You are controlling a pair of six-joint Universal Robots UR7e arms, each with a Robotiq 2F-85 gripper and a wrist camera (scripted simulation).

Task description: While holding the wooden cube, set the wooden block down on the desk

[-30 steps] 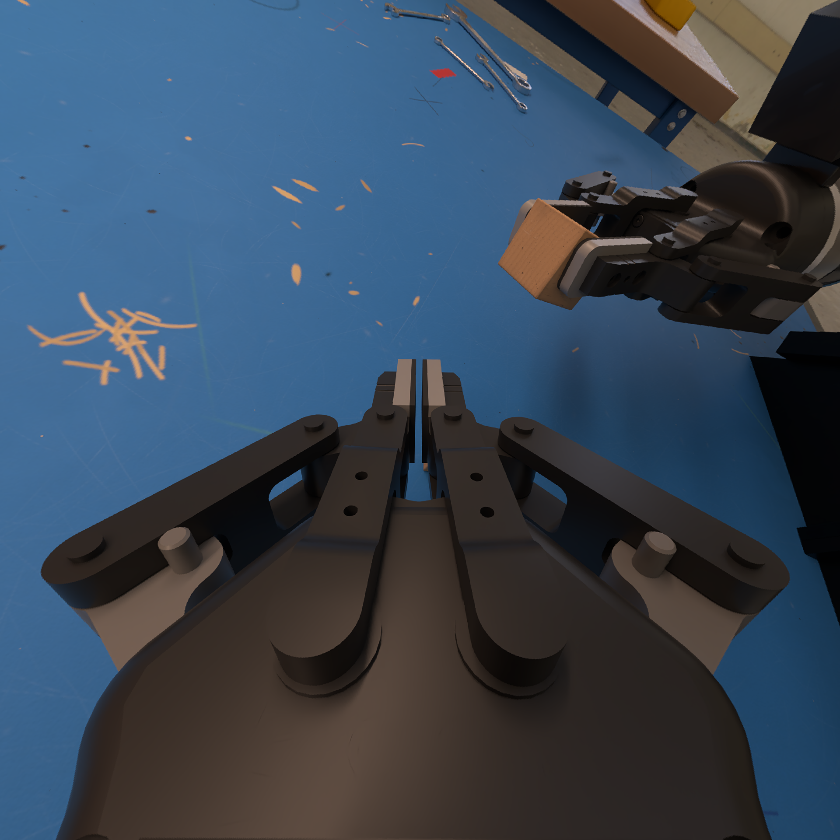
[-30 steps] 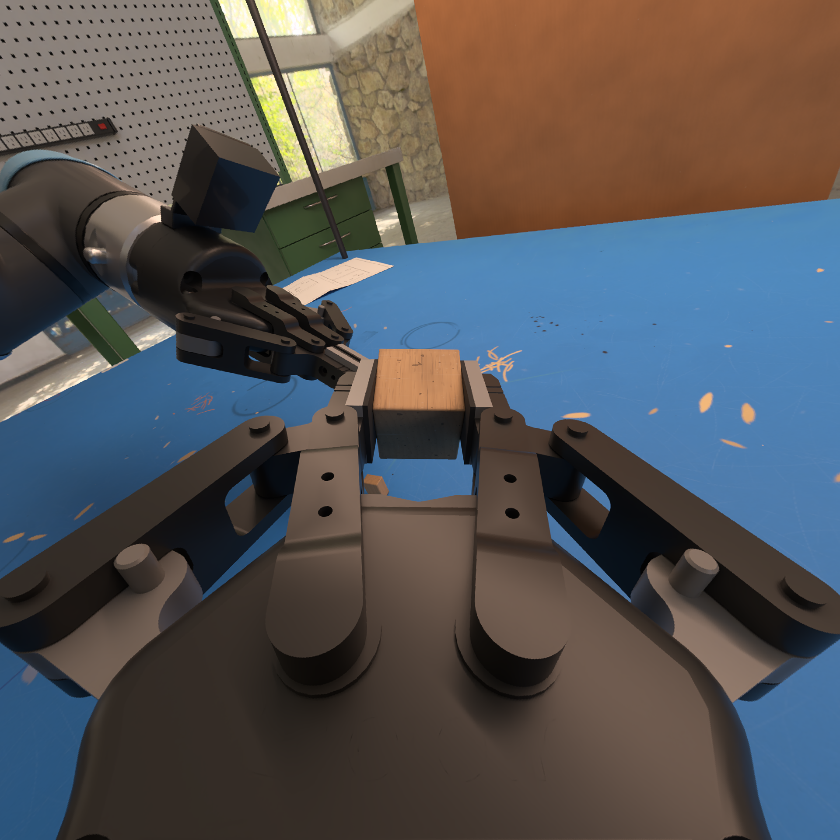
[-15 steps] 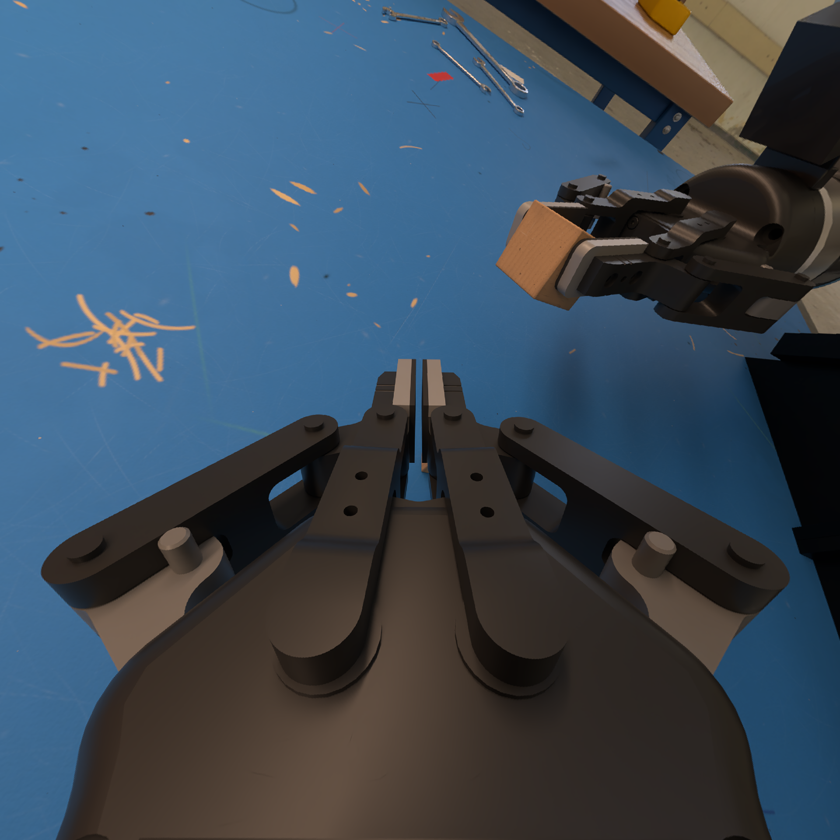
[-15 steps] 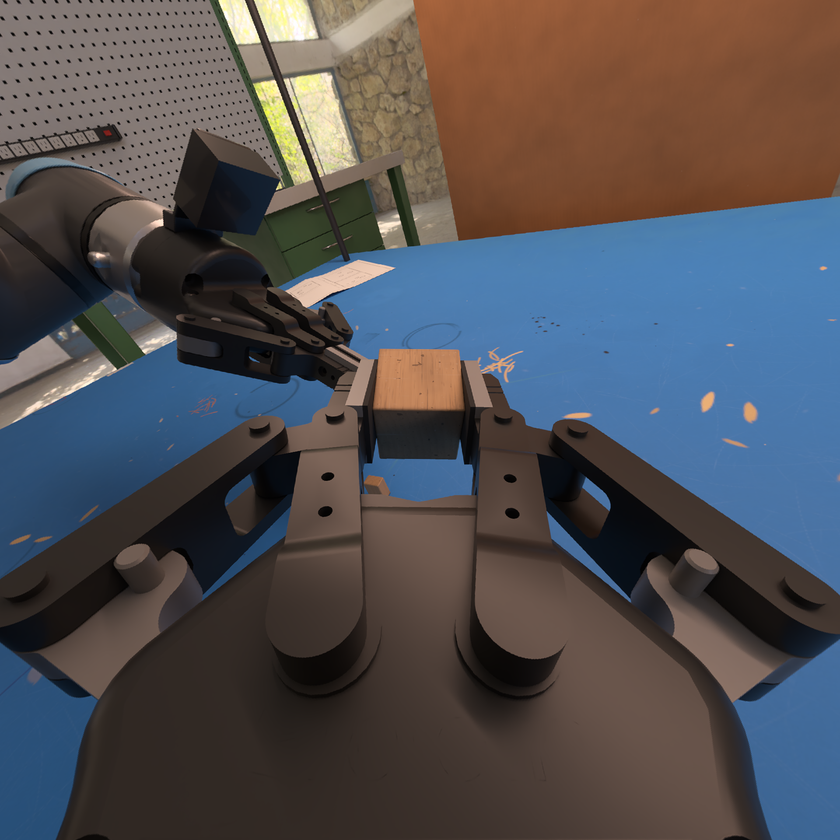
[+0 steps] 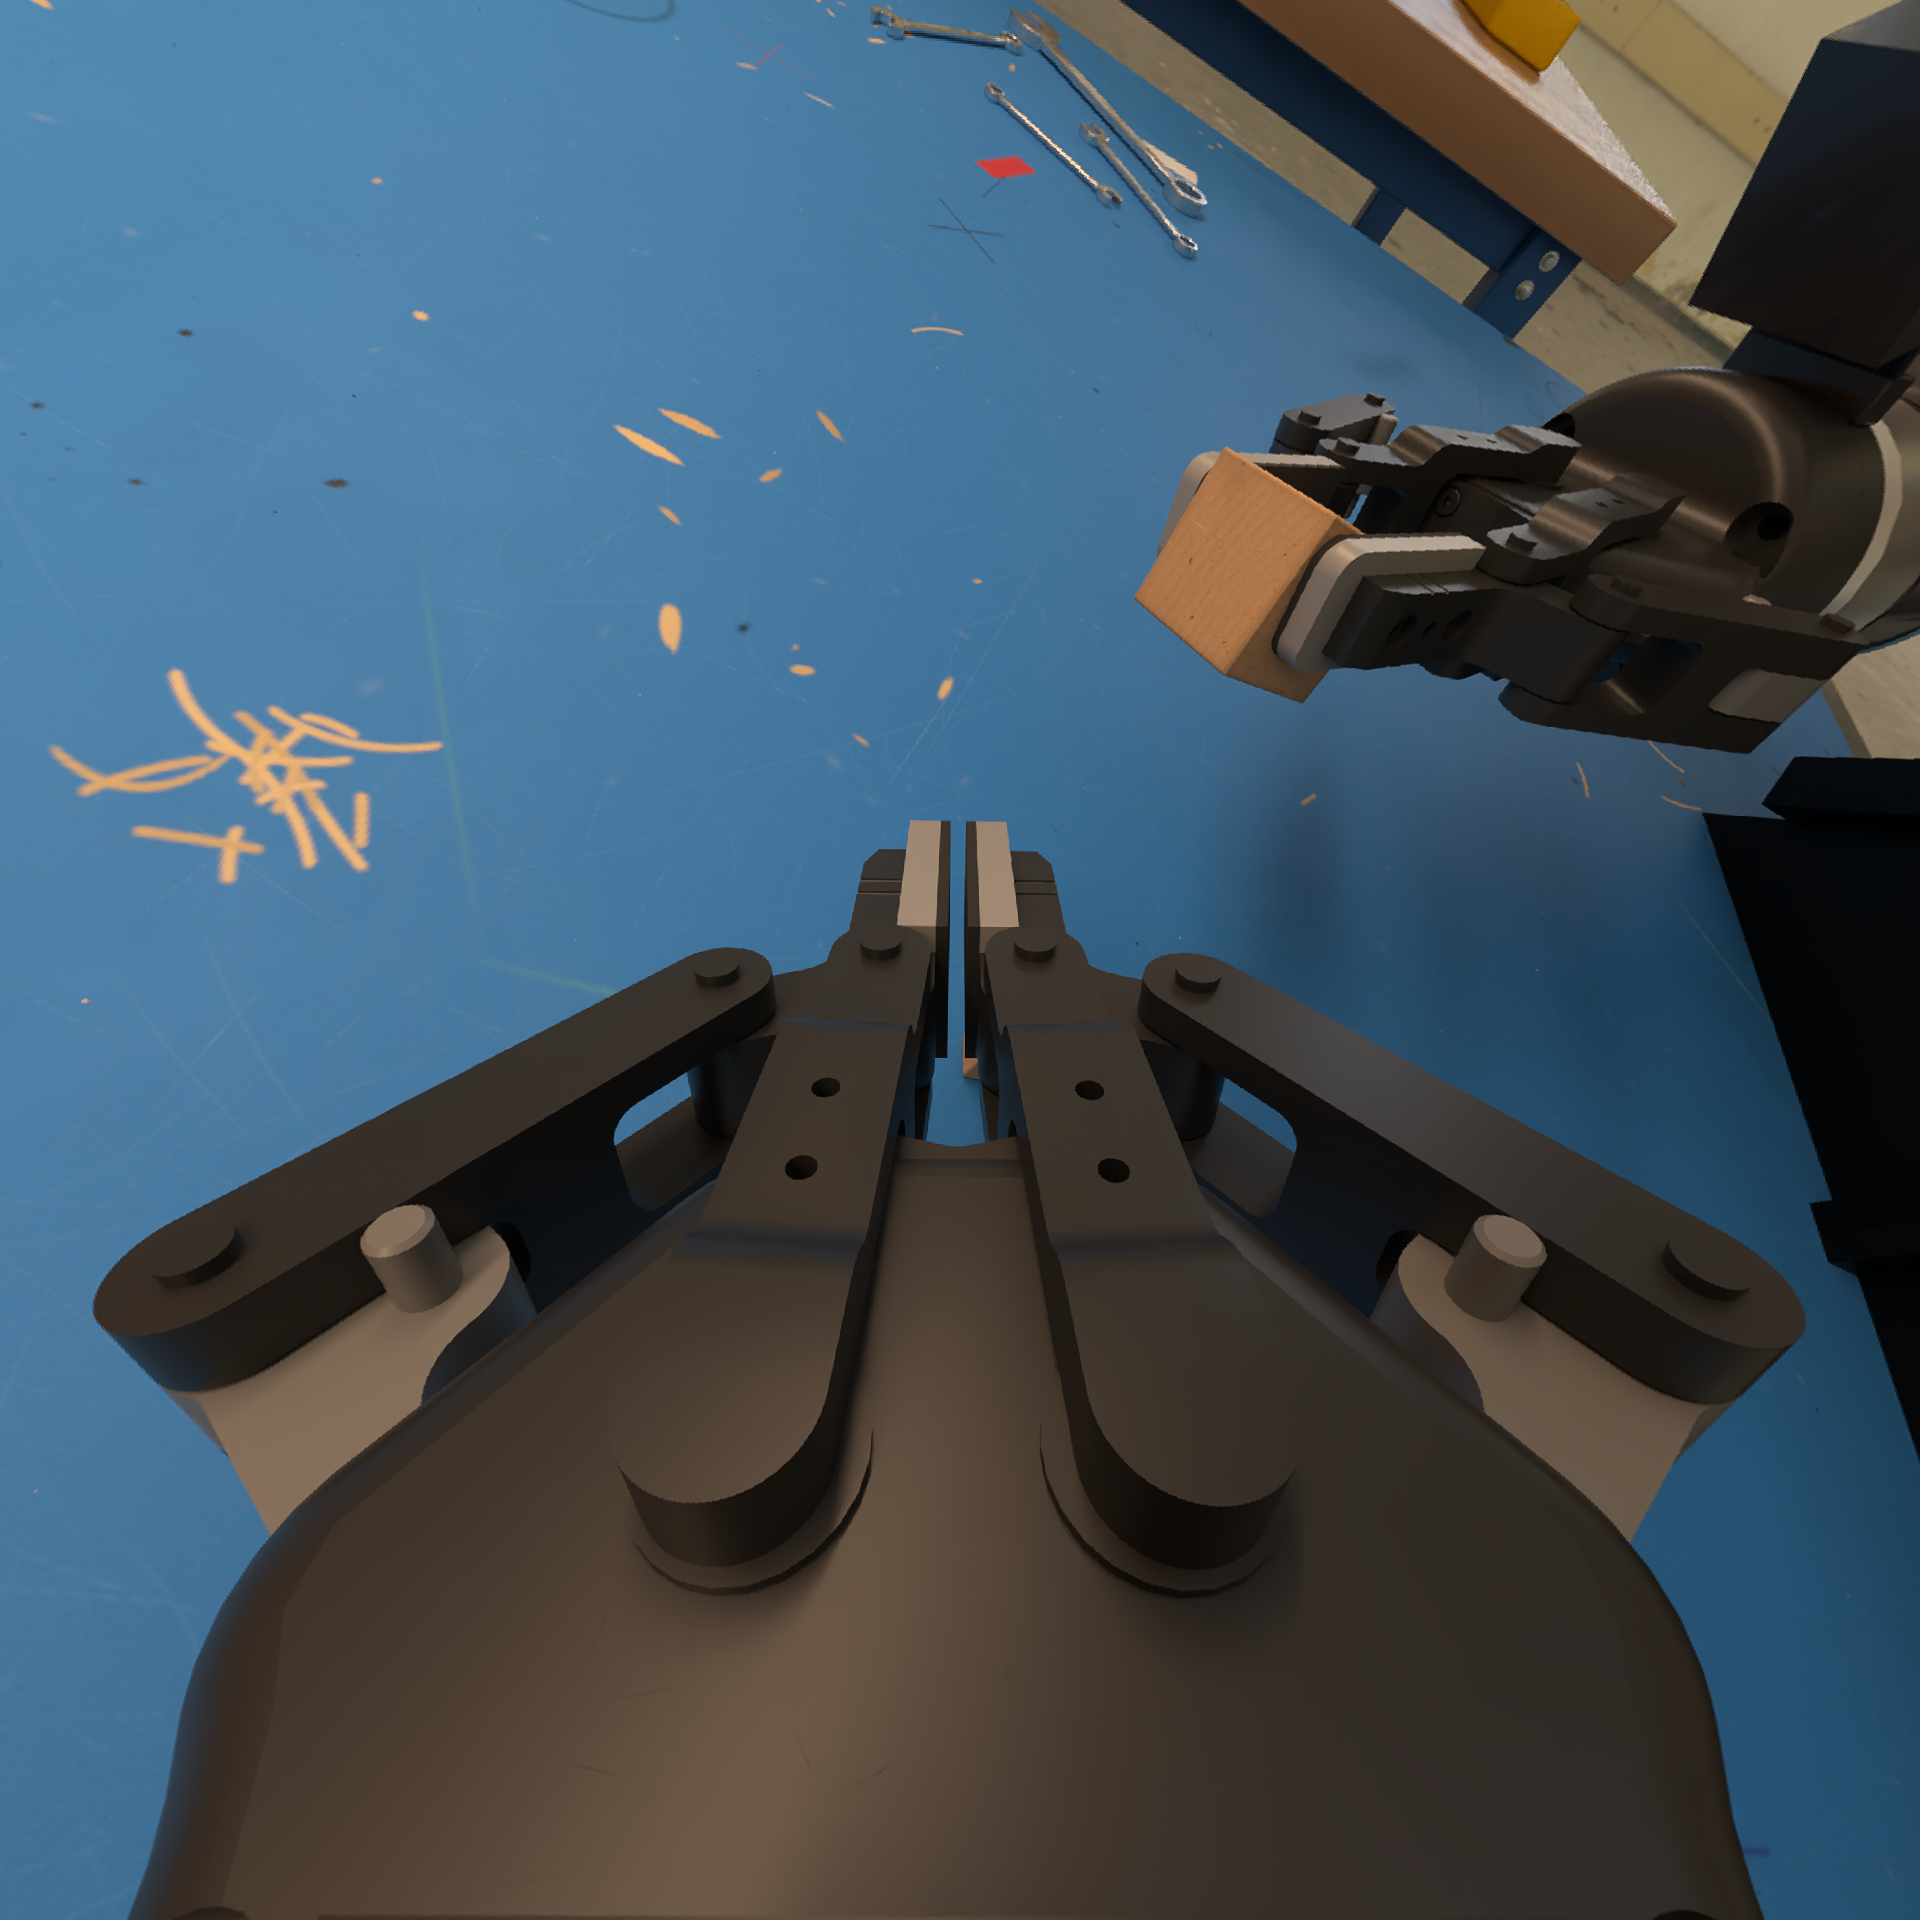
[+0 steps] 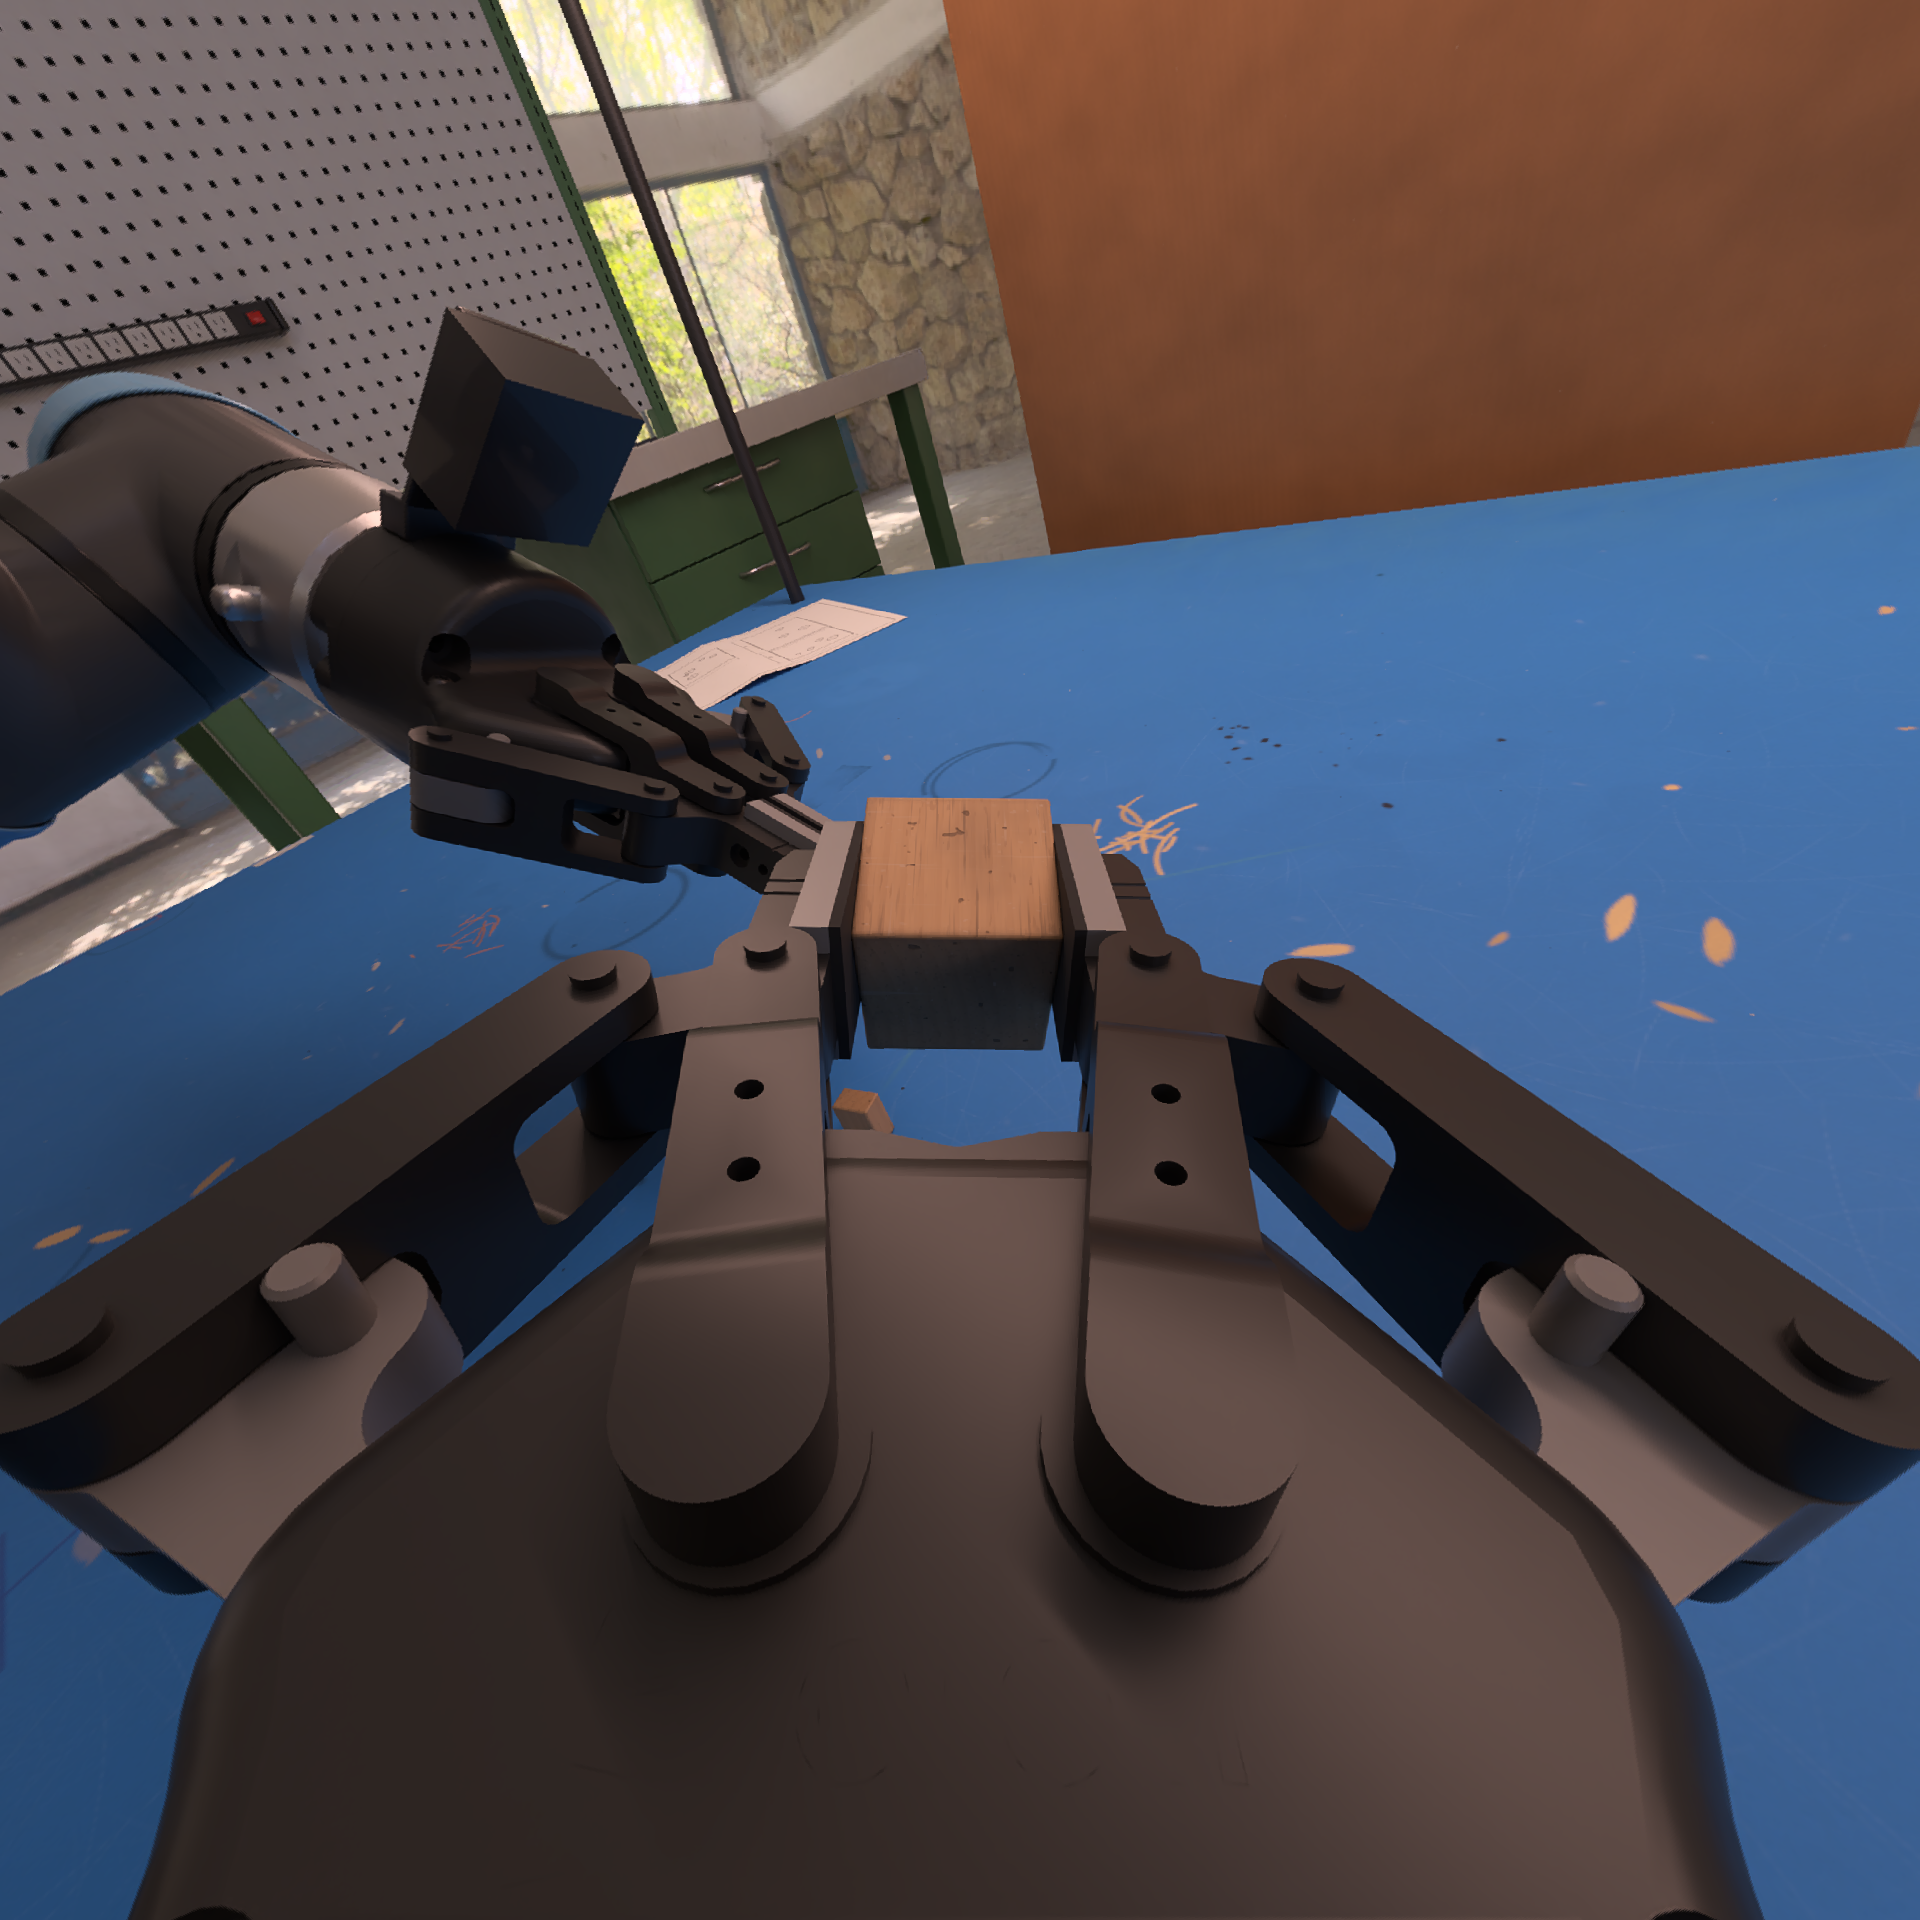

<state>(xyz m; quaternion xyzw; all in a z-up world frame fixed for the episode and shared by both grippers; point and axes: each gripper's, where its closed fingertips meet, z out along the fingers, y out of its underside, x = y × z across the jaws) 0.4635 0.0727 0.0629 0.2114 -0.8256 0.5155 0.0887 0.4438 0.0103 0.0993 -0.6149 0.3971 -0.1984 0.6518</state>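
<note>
My right gripper (image 6: 956, 831) is shut on the wooden cube (image 6: 956, 868) and holds it above the blue desk (image 6: 1455, 727). The left wrist view shows it at the right with the cube (image 5: 1216, 582). My left gripper (image 5: 957, 831) is shut, with only a thin slit between its pads and nothing showing in it. It hovers over the desk (image 5: 520, 312), tips close to the cube's left side (image 6: 795, 821). A small wooden block (image 6: 862, 1110) shows under the cube, seemingly lying on the desk. A sliver of it (image 5: 971, 1068) shows between my left finger bases.
Several wrenches (image 5: 1101, 135) lie at the desk's far edge, with a second workbench (image 5: 1455, 135) beyond. A black box (image 5: 1849, 1039) stands at the right. A paper sheet (image 6: 779, 644) lies on the desk, near a green cabinet (image 6: 748, 530) and a pegboard (image 6: 260, 187).
Almost nothing. Both views drift very slightly; both grippers stay shut and the cube stays held.
</note>
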